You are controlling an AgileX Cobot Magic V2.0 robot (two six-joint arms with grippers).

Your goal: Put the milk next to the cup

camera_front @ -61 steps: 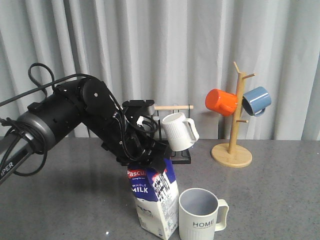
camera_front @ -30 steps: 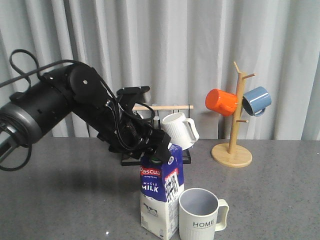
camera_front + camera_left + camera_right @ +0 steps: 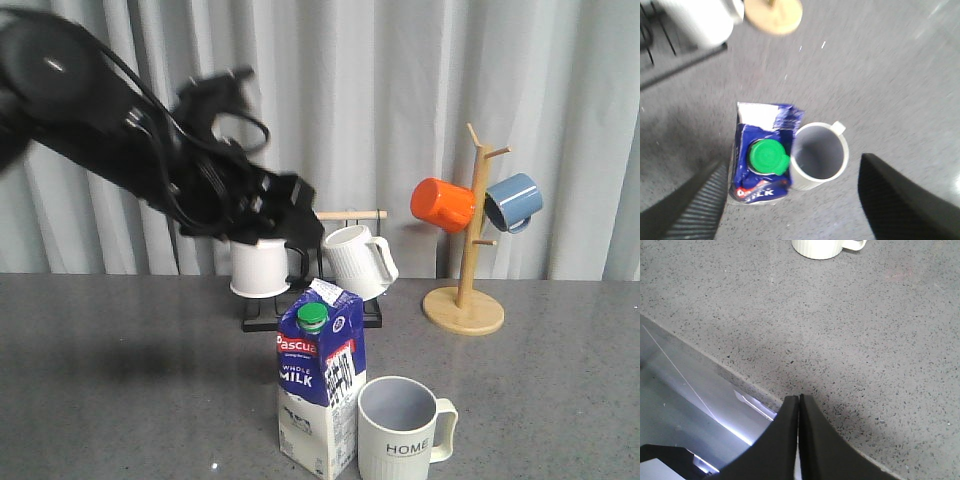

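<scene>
The milk (image 3: 317, 385) stands upright on the grey table, green cap on top, with no gripper on it. The cup (image 3: 398, 430) marked "HOME" stands right beside it on its right, touching or nearly so. My left gripper (image 3: 292, 228) hangs open well above the milk. In the left wrist view the milk (image 3: 765, 155) and the cup (image 3: 820, 152) lie side by side below the left gripper (image 3: 795, 200), whose fingers (image 3: 690, 205) are spread wide. My right gripper (image 3: 799, 399) is shut and empty over the table's front edge.
A black rack (image 3: 310, 320) holds two white mugs (image 3: 262, 265) behind the milk. A wooden mug tree (image 3: 465, 305) with an orange mug (image 3: 442, 204) and a blue mug (image 3: 515, 200) stands at the back right. The "HOME" cup's base (image 3: 822, 247) shows in the right wrist view.
My left gripper has let go of the milk and risen up and to the left. The milk, tilted a second ago, now stands upright beside the cup.
</scene>
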